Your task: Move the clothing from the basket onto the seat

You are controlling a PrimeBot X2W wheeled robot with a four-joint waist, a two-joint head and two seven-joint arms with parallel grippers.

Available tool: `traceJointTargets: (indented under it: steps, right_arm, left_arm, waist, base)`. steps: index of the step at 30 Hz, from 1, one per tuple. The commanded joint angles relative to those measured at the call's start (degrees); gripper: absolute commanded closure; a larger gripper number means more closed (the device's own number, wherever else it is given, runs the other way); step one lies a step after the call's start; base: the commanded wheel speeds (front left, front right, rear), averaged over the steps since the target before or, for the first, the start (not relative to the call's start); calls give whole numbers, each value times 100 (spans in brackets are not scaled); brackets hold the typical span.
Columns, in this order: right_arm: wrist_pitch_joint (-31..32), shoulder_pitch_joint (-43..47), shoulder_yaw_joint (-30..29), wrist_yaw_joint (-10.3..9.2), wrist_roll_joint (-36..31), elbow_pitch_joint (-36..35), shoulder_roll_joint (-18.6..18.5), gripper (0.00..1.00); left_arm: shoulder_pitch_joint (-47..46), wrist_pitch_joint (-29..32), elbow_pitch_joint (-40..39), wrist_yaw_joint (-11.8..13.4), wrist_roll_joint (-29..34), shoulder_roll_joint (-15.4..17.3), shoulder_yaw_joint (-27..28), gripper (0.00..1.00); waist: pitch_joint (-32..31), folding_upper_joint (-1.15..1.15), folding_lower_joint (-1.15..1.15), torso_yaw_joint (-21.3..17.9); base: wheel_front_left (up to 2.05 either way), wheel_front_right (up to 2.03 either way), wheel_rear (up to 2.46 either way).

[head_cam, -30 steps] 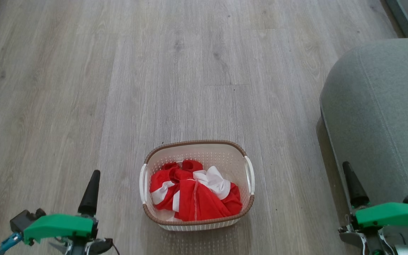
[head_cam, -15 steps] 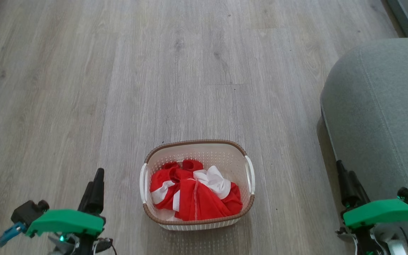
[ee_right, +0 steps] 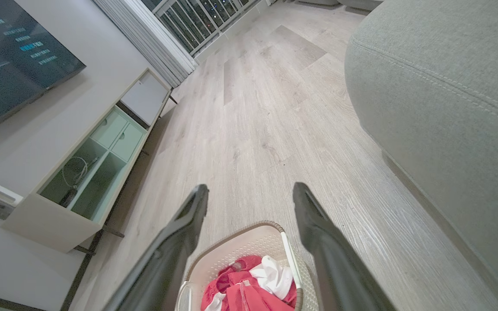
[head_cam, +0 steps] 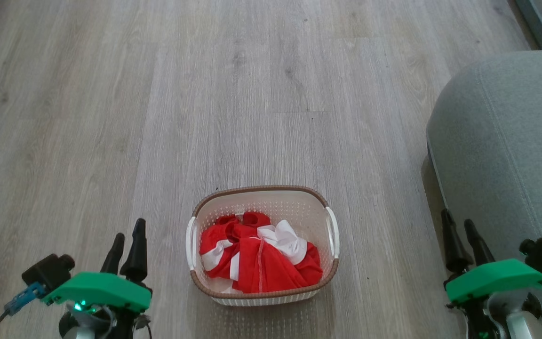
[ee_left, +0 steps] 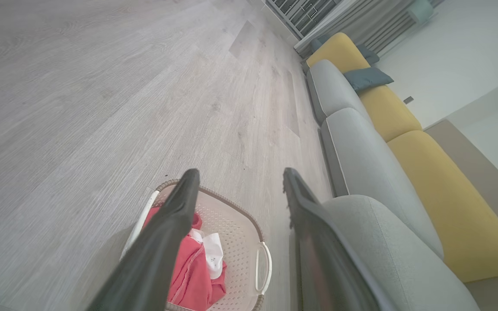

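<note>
A: From the head view, where is the clothing (head_cam: 261, 263)?
B: It lies crumpled inside the basket (head_cam: 258, 189), red with white patches. The basket stands on the wooden floor (head_cam: 158, 117). The seat (head_cam: 506, 141) is to the right of the basket, apart from it.
A: And the grippers?
B: The left gripper (head_cam: 129, 229) hangs left of the basket. The right gripper (head_cam: 457, 217) is right of the basket, just before the seat. Both have their fingers parted and hold nothing.
A: What about the left wrist view?
B: Its fingers are spread wide, and the basket with the clothing shows between them. The seat is beside the basket, and yellow cushions (ee_left: 448, 203) lie behind the seat.
A: And the right wrist view?
B: The fingers are spread here too, with the basket low between them. The seat is on one side of the basket. A television (ee_right: 15, 60) and a low cabinet (ee_right: 102, 142) are well off on the other side.
</note>
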Motion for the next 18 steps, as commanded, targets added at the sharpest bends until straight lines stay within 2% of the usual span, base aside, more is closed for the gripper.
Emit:
traceJointTargets:
  steps: [1, 18]
  right_arm:
    - [-84, -270, 89, -1, -238, -165, -111, 0]
    - [-388, -304, 128, -1, -1466, 5, -75, 0]
  left_arm:
    - [-217, -87, -228, 20, 231, 52, 54, 0]
    - [-190, -389, -376, 96, 1644, 63, 8, 0]
  waist:
    - [2, 0, 0, -1]
    - [6, 0, 0, 12]
  base:
    - [0, 0, 0]
    - [0, 0, 0]
